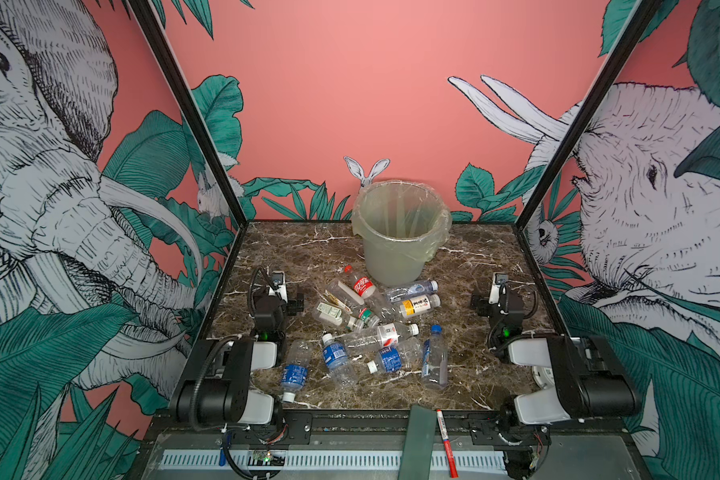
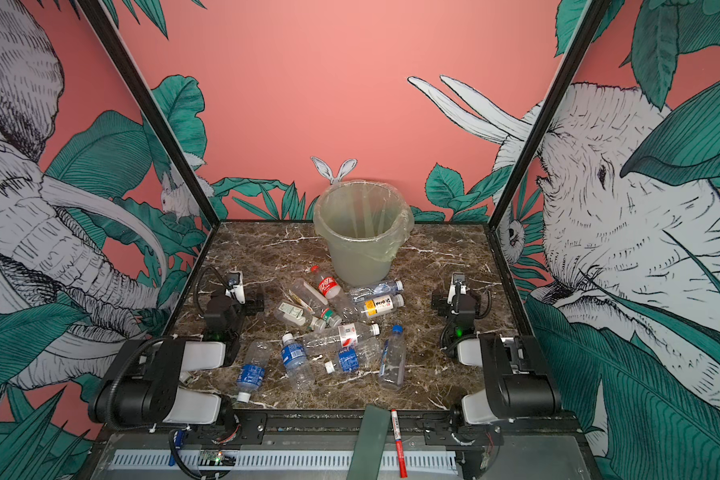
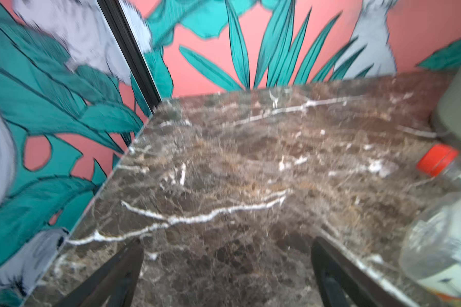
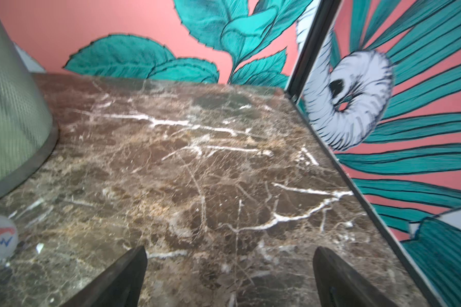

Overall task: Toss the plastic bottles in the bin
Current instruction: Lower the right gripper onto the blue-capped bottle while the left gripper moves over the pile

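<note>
Marker pen (image 1: 445, 442) on the front rail sits nearest, and it's not trash, so I'm leaving it alone. Past that, the plastic bottles (image 1: 375, 328) lie in a loose heap on the table (image 1: 474, 257), between my two grippers, with none in the bin (image 1: 400, 232) yet.

My left gripper (image 3: 226, 240) has its jaws spread wide over bare marble and holds nothing. Same story for the right gripper (image 4: 230, 248).

How I'd play it: start with the ones at the heap's edge, not the tangled middle. The blue-label bottle (image 1: 295, 370) lies on the near side and inboard of my left gripper, so it looks like an easy first grab. Come down across the body, not along it. Squeeze gently, since these thin ones probably crumple and could pop out.

The bin stands beyond both grippers, about midway between them, just past the red-cap bottle (image 1: 360, 284). I'd lift well above its rim before letting go, or I'd likely clip it.
</note>
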